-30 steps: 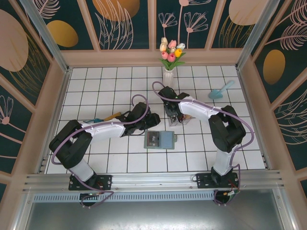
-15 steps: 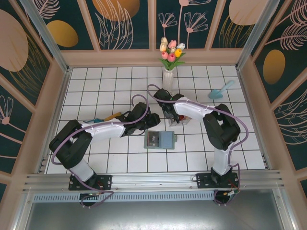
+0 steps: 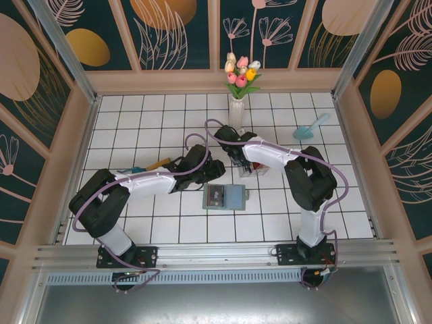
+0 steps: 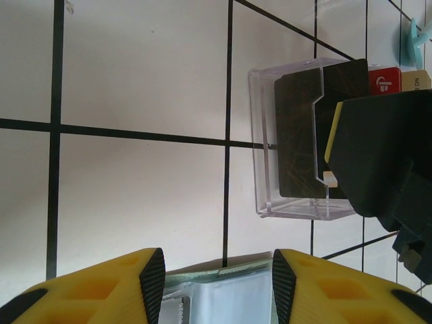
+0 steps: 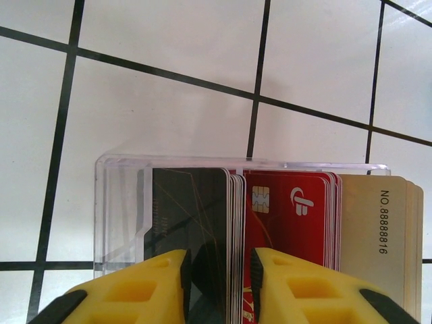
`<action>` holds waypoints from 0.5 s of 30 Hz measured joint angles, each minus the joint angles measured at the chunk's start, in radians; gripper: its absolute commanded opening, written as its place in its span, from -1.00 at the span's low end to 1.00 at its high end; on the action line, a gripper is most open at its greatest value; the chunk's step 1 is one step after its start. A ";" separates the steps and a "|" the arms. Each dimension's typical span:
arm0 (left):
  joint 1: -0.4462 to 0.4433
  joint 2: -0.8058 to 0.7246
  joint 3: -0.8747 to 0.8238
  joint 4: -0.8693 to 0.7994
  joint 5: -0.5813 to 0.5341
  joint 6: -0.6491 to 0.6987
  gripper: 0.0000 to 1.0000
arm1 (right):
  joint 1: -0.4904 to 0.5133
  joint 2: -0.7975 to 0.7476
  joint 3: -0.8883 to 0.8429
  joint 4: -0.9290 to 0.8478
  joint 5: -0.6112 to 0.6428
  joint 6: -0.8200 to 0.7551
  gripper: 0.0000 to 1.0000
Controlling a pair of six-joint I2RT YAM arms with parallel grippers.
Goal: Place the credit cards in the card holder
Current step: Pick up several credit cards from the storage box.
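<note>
White shells, black joints on both arms (image 3: 145,182); purple cables (image 3: 198,139) looped alongside; chunky yellow fingers (image 4: 101,290) on black end effector (image 4: 214,280).

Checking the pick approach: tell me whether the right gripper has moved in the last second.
Yes. The right gripper has shifted slightly left, judged against the flower vase, and still hangs over the clear card box.

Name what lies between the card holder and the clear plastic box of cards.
Nothing stands there. The left wrist view shows bare white tile, crossed by black grout lines, between the card holder and the clear box.
</note>
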 measured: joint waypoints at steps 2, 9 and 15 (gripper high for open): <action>0.000 0.000 0.000 0.000 0.000 0.000 -0.03 | 0.000 0.000 0.000 0.000 0.001 0.000 -0.50; 0.000 0.000 0.000 0.000 0.000 0.000 -0.03 | 0.002 -0.004 0.000 -0.002 0.001 0.000 -0.60; 0.000 0.000 0.000 0.000 0.000 0.000 -0.03 | 0.002 -0.020 0.000 -0.012 0.006 0.000 -0.66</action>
